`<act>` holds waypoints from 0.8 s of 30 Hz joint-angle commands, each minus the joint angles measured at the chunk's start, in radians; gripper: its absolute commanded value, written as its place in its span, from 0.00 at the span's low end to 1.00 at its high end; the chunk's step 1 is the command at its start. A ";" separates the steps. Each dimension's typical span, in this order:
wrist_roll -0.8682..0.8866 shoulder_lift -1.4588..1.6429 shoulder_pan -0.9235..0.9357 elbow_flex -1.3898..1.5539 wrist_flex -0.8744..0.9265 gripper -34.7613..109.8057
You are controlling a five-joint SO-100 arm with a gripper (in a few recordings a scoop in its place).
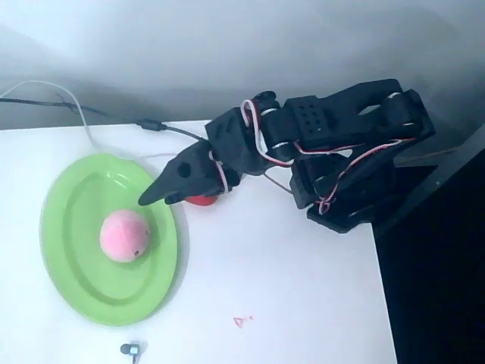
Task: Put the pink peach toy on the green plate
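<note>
**Peach on the plate, fingers above the rim**

In the overhead view the pink peach toy (124, 235) lies near the middle of the green plate (76, 273), below and left of the fingers (148, 200) and apart from them. The black fingers come to a point over the plate's right rim, holding nothing; whether a gap remains between them I cannot tell. A red toy (201, 201) peeks out just right of them on the white worktop (288, 303).

1 pink peach toy (124, 235), 1 green plate (72, 227), 1 red obj (201, 201) partly hidden under the arm, kind unclear. 1 black arm (333, 144) w/ 1 gripper (163, 191). 1 white table (288, 288). 2 cables at the back: 1 white (76, 110), 1 dark (163, 129). 1 small grey item (130, 349), 1 red mark (242, 321).
</note>
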 commanded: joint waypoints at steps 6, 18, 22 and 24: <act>-0.067 0.141 0.137 0.146 0.000 0.26; -0.009 0.555 0.215 0.532 0.048 0.24; -0.009 0.634 0.215 0.609 0.141 0.24; -0.012 0.672 0.216 0.643 0.189 0.24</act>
